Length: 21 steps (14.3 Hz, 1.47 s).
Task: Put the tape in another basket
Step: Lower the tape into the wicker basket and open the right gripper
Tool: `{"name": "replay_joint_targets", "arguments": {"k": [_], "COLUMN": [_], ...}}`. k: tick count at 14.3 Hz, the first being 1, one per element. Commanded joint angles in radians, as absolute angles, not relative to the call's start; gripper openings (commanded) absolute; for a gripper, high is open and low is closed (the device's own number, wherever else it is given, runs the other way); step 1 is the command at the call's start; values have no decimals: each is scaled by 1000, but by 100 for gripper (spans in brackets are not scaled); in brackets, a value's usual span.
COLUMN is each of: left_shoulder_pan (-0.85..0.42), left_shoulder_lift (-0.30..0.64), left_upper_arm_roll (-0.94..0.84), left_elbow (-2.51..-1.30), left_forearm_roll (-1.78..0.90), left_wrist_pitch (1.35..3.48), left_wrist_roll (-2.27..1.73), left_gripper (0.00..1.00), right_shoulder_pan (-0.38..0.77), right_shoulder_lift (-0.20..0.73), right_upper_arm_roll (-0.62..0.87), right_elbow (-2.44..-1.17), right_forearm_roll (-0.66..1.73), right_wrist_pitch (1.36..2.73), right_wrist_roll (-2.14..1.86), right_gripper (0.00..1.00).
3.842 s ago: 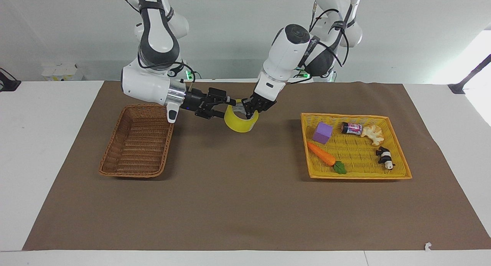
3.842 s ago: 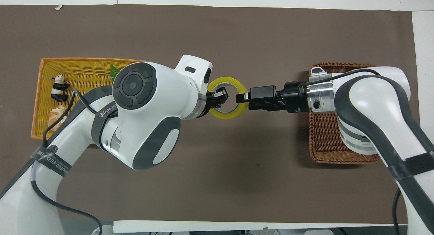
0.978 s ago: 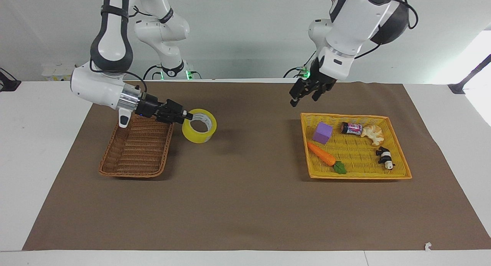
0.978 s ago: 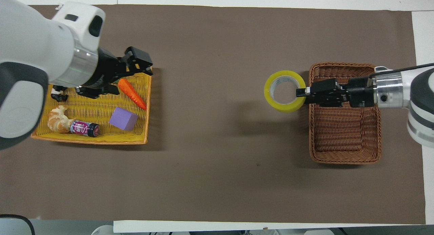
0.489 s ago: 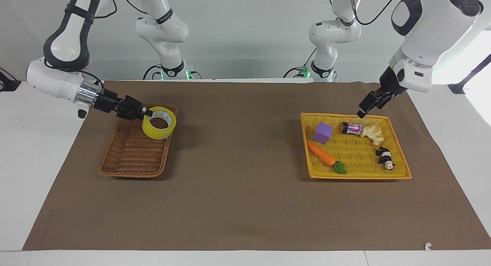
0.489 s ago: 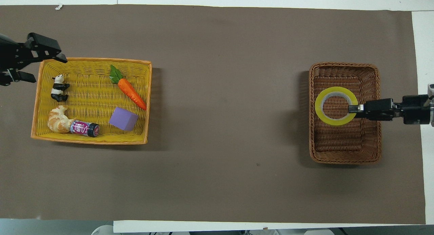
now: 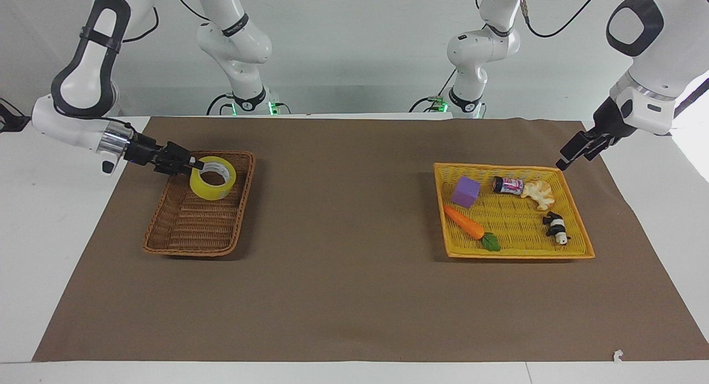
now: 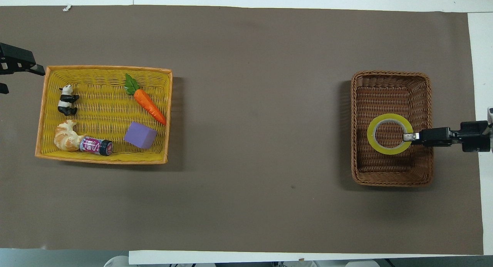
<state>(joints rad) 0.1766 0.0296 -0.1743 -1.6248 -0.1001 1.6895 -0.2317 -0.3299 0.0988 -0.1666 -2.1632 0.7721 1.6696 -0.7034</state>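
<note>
Since half a second ago the right arm has drawn the tape (image 7: 212, 178) a little nearer the robots over the brown basket (image 7: 166, 237), and the left arm has swung farther out past the yellow basket (image 7: 576, 251) toward its own end of the surface (image 7: 354, 306).

Largest first: the brown mat covers most of the surface, with the yellow basket toward the left arm's end and the brown basket toward the right arm's end, well apart. The yellow basket holds a carrot (image 7: 464, 222), a purple block (image 7: 465, 192), a small can (image 7: 508, 185), a croissant (image 7: 538, 194) and a toy panda (image 7: 556, 228).

Over the brown basket the right gripper (image 7: 188, 163) reaches in slanting down from the side, its jaws closed on one wall of the roll, one finger apparently inside the core and one outside. The roll hangs with its hole facing up, above the half of the basket nearer the robots; whether its lower edge touches the weave I cannot tell from here, though it looks just clear.

The left gripper (image 7: 570, 154) hovers off the corner of the yellow basket, holding nothing; how far its jaws stand apart I cannot tell.

By my judgement the roll is light and stiff, its cardboard core keeping it round, while the outer film is slick. Pinching through the wall, as now, is the sound hold. Dropped on edge it could roll, so releasing it flat and low seems wise.
</note>
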Motion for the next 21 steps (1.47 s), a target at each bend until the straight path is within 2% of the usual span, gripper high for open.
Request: {"name": "replay_joint_targets", "arguments": {"k": [1, 3, 4, 6, 7, 8, 12, 15, 21], "left_shoulder_pan": [192, 193, 193, 193, 195, 195, 193, 155, 127], "left_shoulder_lift": [11, 11, 11, 11, 11, 11, 8, 6, -5], "left_upper_arm_roll": [-183, -183, -183, -183, -183, -183, -183, -189, -192], "left_elbow": [-1646, -1646, -1646, -1646, -1644, -1644, -1649, -1651, -1664], "left_forearm_roll": [-55, -55, -55, -55, -55, -55, -52, -49, -29], "left_wrist_pitch": [1675, 1675, 1677, 1683, 1683, 1684, 1684, 1675, 1681], "left_wrist_roll": [-155, -155, -156, -156, -156, -156, -150, -155, -153], "left_gripper": [100, 100, 100, 100, 100, 100, 100, 100, 100], "right_shoulder_pan": [-345, -347, -347, -345, -344, -345, -334, -327, -169], "right_shoulder_lift": [110, 110, 110, 112, 112, 112, 115, 81, -27], "right_upper_arm_roll": [-155, -156, -156, -156, -156, -155, -155, -143, -132], "right_elbow": [-2157, -2157, -2155, -2151, -2149, -2146, -2079, -2017, -1916], "right_forearm_roll": [729, 713, 704, 698, 692, 680, 606, 525, 335], "right_wrist_pitch": [1683, 1683, 1683, 1684, 1686, 1693, 1686, 1674, 1660], "right_wrist_roll": [-745, -747, -747, -747, -749, -749, -746, -730, -479], "right_gripper": [0, 0, 6, 45, 77, 100, 100, 100, 100]}}
